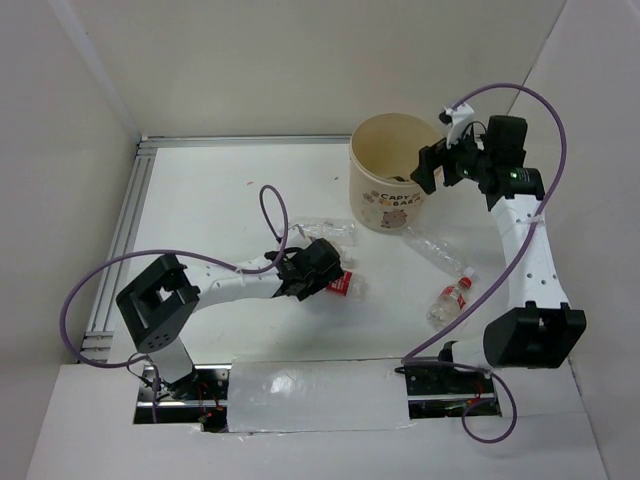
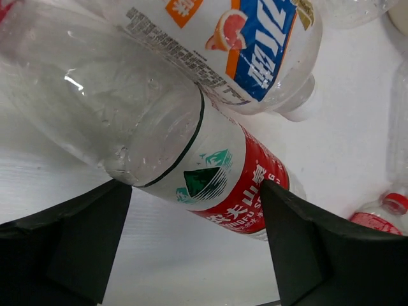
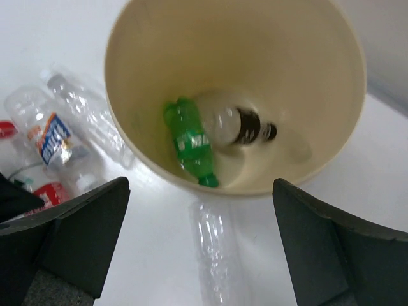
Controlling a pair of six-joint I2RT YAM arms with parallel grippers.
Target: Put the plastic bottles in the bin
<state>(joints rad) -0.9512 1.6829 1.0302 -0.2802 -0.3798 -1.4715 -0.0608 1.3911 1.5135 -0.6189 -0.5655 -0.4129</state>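
The bin (image 1: 392, 175) stands at the back of the table. Inside it lie a green bottle (image 3: 191, 145) and a black-labelled bottle (image 3: 241, 125). My right gripper (image 3: 201, 239) hangs open and empty above the bin's right rim (image 1: 437, 167). A clear bottle (image 3: 217, 252) lies on the table below its fingers. My left gripper (image 2: 197, 255) is open and low over a red-and-white-labelled bottle (image 2: 220, 182), which lies across the gap just beyond the fingertips (image 1: 343, 283). A clear bottle with a blue and orange label (image 2: 255, 44) rests against it.
A small red-capped bottle (image 1: 450, 298) lies at the right of the table near the right arm. A clear crushed bottle (image 1: 440, 250) lies in front of the bin. An aluminium rail (image 1: 125, 240) borders the table's left side, and white walls close in behind.
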